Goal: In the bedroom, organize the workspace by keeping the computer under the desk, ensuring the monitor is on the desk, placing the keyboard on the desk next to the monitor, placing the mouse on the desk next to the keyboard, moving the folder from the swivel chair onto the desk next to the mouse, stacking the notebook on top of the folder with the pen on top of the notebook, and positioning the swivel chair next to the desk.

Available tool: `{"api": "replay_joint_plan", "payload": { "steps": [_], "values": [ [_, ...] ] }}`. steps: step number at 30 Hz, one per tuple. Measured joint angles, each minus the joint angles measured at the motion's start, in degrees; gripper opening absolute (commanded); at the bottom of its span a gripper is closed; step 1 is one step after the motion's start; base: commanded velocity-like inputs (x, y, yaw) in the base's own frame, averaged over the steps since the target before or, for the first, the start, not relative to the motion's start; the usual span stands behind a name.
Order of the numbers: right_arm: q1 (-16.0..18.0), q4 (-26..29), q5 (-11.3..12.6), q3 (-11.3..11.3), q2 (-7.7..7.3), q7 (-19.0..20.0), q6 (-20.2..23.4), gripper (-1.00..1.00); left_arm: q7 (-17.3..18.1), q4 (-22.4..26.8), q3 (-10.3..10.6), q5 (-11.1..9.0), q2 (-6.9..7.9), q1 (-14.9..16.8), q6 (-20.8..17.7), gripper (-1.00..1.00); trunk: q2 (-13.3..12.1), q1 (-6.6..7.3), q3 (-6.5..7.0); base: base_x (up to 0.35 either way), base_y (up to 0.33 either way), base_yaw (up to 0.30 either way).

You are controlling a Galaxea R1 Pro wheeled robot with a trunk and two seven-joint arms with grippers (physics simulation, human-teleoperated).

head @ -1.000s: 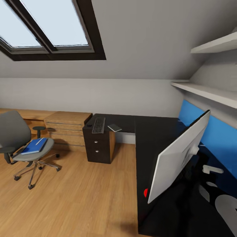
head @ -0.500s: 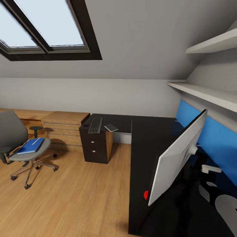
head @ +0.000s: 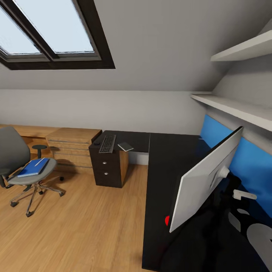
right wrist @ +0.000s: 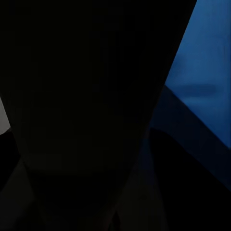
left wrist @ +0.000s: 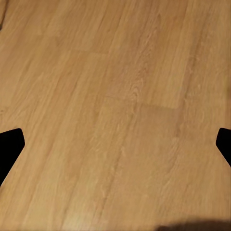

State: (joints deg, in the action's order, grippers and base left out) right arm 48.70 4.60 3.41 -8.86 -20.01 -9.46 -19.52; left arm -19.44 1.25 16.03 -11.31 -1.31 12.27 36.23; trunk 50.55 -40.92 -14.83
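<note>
The monitor [head: 206, 181] hangs tilted over the near arm of the black desk [head: 166, 151], its grey back towards me and a red dot [head: 166, 221] at its low corner. It travels with my right arm, whose fingers are hidden behind it; the right wrist view has a black shape [right wrist: 86, 96] close up. The keyboard [head: 107, 143], mouse [head: 97, 143] and notebook [head: 125, 146] lie on the desk's far end. The swivel chair [head: 15, 151] stands at the left, with the folder [head: 32, 169] and pen [head: 39, 161] on its seat. My left gripper [left wrist: 115, 144] is open over the floor.
A low light-wood cabinet [head: 73, 145] runs along the back wall beside the dark drawer unit [head: 107, 168]. White shelves [head: 234, 107] jut out above a blue wall panel [head: 249, 155] at the right. Wood floor [head: 87, 223] lies between the chair and the desk.
The camera has turned, so the room has slid left in the picture. The monitor has kept its place in the view, so it has shifted relative to the desk.
</note>
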Motion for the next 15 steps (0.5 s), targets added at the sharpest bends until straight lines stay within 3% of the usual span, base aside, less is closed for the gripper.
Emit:
{"api": "replay_joint_plan", "payload": {
  "steps": [15],
  "values": [
    [0.0,0.0,0.0,0.0,0.00,0.0,0.0,-1.00,0.2,0.0,0.0,0.0,0.00,0.0,0.0,1.00,0.0,0.00,0.00,0.000,0.000,0.000]
  ]
}}
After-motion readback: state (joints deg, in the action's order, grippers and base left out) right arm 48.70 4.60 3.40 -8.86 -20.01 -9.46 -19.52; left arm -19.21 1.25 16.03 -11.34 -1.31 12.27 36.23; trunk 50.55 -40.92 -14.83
